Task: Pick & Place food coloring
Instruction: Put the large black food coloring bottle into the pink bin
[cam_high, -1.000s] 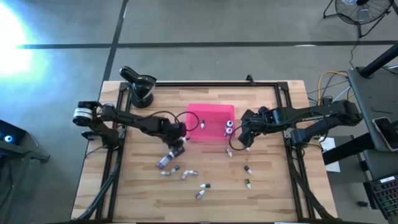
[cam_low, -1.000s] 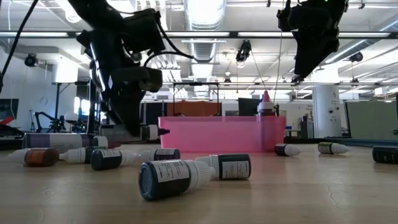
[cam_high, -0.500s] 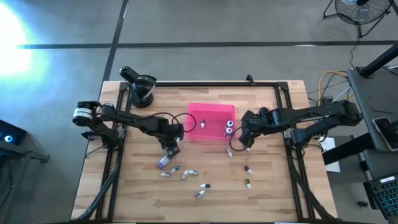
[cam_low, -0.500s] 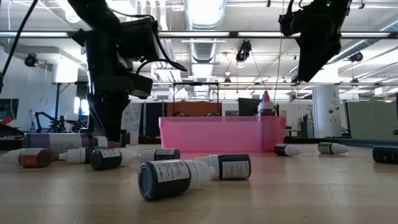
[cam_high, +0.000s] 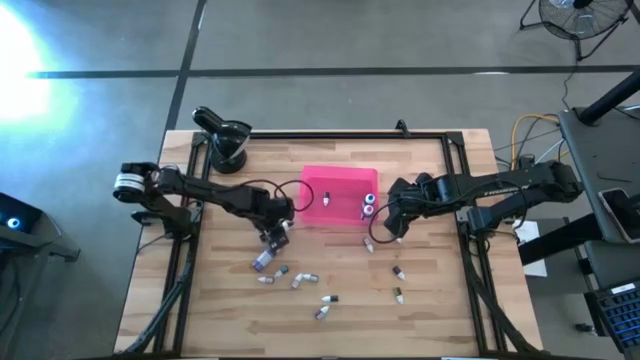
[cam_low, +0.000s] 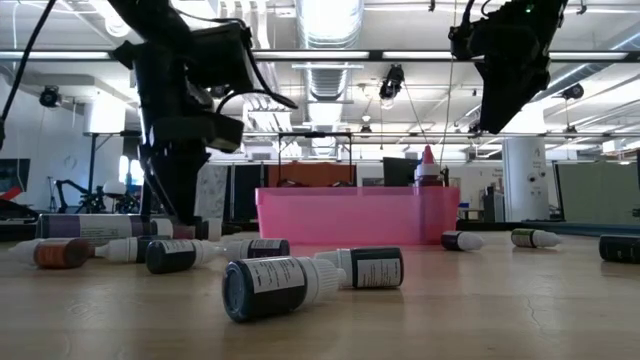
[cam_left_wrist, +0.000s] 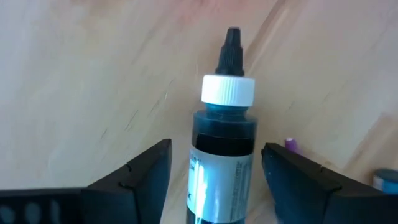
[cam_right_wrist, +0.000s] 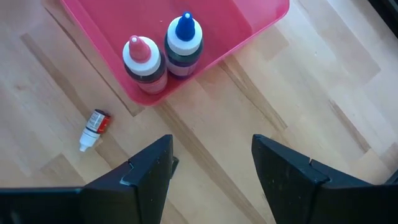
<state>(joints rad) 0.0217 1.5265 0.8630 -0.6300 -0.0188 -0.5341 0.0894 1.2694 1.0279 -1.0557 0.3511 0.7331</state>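
Left end effector was spread around a dark bottle lying on the table, left of centre in the high view, not yet pinching. Right end effector hung spread and empty beside the tray, right of centre. We'd judge the bottle light, stiff, round and prone to roll: grip mid-body, not the cap.

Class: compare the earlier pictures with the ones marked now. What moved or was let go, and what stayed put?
The left gripper shifted only a little sideways, staying low over a dark bottle lying between its open fingers, not gripped. The right gripper, the tray's two upright bottles and the scattered ones stayed.
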